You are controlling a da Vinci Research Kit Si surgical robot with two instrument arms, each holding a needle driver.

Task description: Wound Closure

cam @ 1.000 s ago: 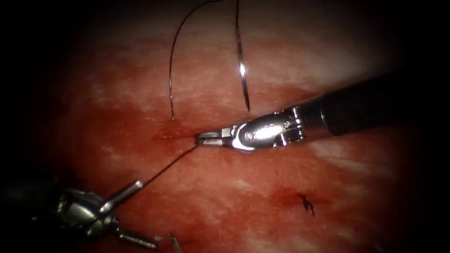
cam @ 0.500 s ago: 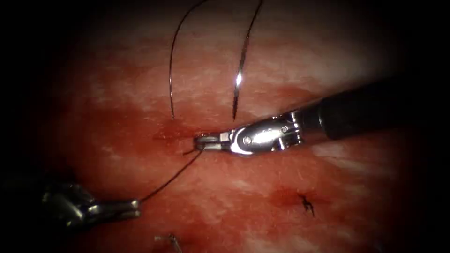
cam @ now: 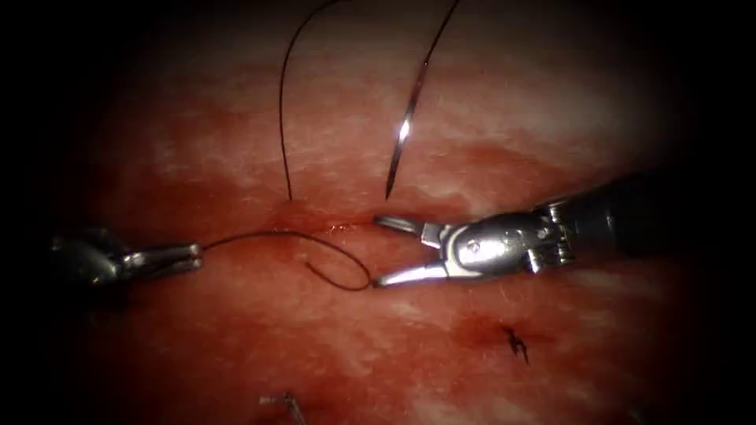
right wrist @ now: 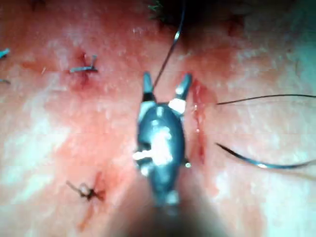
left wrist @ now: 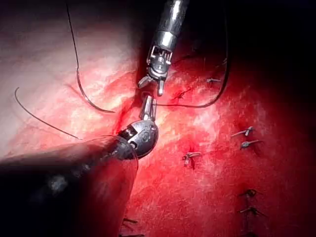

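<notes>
**Now the right tool has let go and the left tool holds the thread off to the left**

Now the right tool (cam: 376,250) lies with its jaws spread wide, gripping nothing, one tip at the cut (cam: 315,228) and the other just below it. The left tool (cam: 193,253) is clamped on the thread (cam: 315,244), which runs from its tips in a slack arc to a small loop ending beside the right tool's lower jaw. The needle (cam: 400,142) lies free on the tissue (cam: 512,126) above the cut, held by neither tool and not in the tissue, its point toward the cut. A second strand rises from the cut and curves off the top of the view.

The left wrist view adds what the endoscope hides: several finished stitches (left wrist: 244,138) with short cut ends across the tissue, and the left tool (left wrist: 148,106) tip to tip with the right tool (left wrist: 150,89). The right wrist view shows the right tool (right wrist: 165,81) from behind, its jaws parted with the thread (right wrist: 168,54) passing between them, the needle (right wrist: 261,163) lying beside the cut, and a knotted stitch (right wrist: 86,190) nearby.

Half a second ago the right tool was closed on the thread at the cut and the strand ran taut down to the left tool, low on the left. Since then the right jaws have opened, the left tool has risen to the level of the cut, and the thread has gone slack.
</notes>
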